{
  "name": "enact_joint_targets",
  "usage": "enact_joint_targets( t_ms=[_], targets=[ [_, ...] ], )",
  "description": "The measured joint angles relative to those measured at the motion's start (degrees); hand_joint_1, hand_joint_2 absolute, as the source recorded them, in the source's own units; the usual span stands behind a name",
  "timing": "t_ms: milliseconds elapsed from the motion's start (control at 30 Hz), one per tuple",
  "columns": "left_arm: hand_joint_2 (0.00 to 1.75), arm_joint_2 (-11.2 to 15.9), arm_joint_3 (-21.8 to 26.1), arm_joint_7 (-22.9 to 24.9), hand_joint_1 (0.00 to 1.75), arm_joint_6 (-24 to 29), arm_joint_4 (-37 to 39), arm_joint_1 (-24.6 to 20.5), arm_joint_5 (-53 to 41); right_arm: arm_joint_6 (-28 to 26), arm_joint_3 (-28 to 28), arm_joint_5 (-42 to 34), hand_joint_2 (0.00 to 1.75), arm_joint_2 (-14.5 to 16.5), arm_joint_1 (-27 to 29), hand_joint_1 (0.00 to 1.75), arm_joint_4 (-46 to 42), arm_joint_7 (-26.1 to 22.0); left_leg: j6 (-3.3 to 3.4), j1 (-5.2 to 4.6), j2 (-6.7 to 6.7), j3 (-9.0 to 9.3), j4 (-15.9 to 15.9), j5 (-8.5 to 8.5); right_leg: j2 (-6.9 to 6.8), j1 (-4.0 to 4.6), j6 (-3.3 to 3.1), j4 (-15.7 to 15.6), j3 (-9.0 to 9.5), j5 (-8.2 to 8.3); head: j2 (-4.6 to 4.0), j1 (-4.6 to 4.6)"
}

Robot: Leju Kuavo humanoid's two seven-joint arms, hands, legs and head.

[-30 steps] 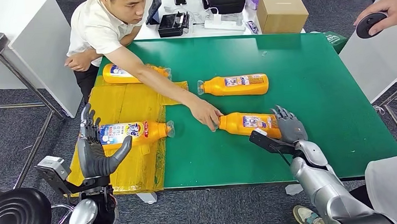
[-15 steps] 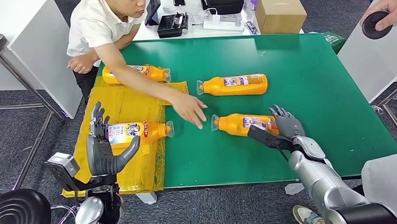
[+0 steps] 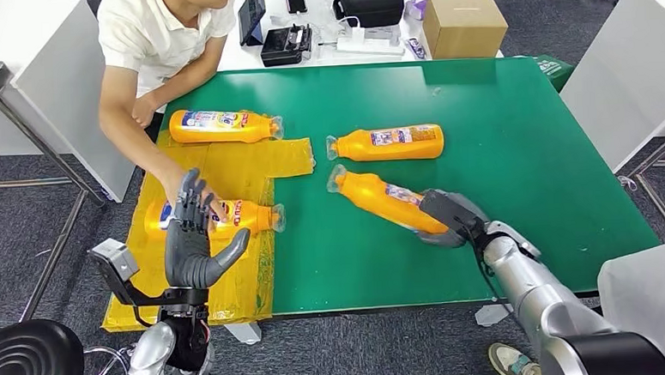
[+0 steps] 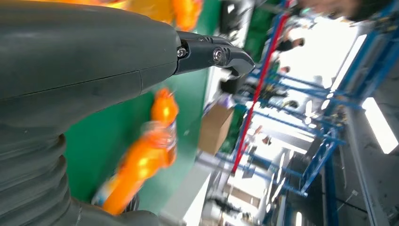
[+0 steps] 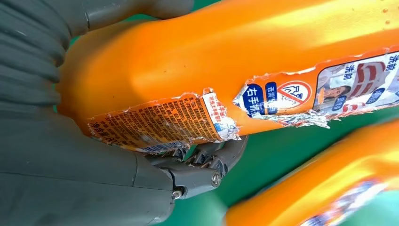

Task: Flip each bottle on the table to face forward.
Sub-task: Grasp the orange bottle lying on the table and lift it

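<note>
Several orange bottles lie on the green table (image 3: pixel 523 126). My right hand (image 3: pixel 451 217) grips the base of one orange bottle (image 3: pixel 379 195), which lies slanted with its cap toward the far left. In the right wrist view its torn label (image 5: pixel 197 117) faces the camera, with my fingers (image 5: pixel 207 165) curled beneath it. A second bottle (image 3: pixel 387 142) lies just beyond. A third bottle (image 3: pixel 223 124) rests at the far left. The front-left bottle (image 3: pixel 249 216) lies on the yellow mat (image 3: pixel 216 168), partly hidden behind my raised, open left hand (image 3: pixel 196 242).
A person (image 3: pixel 158 33) at the far left reaches down, one hand (image 3: pixel 179 185) at the front-left bottle. A cardboard box (image 3: pixel 464 23) and electronics sit on the white table behind. Grey clothing (image 3: pixel 653 308) of another person is at the near right.
My right hand has closed on the near bottle's base and swung it to a slant. The person's arm left that bottle and now reaches the front-left one. My left hand moved slightly to the right.
</note>
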Motion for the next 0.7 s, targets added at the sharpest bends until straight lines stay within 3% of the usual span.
enact_joint_targets(
  t_ms=[167,533,700],
  targets=[
    [1.75,0.49,0.12,1.28,0.0,-2.5,2.41,1.26,5.07,10.77,-2.76,-9.19,1.75,3.43,3.64,1.75,-3.27,-7.26,0.0,0.01,-0.01,-0.13,0.0,0.02,-0.01,0.01,0.0,0.02,-0.11,0.01,0.0,-0.03],
    [1.75,0.96,0.26,1.35,0.0,-2.78,4.28,1.84,5.37,12.07,-2.8,-12.82,1.75,5.9,7.1,1.75,-8.03,-6.72,0.01,-0.05,-0.21,-0.49,0.0,0.05,-0.14,-0.06,0.02,0.03,-0.34,-0.01,0.0,-0.01],
    [1.75,1.06,0.13,2.74,0.0,-3.33,4.78,2.0,5.49,12.95,-2.35,-17.08,1.75,7.19,8.45,1.75,-10.87,-9.51,0.01,-0.03,-0.17,-0.57,0.0,0.05,-0.14,-0.03,0.02,0.03,-0.42,0.0,0.0,-0.01]
  ],
)
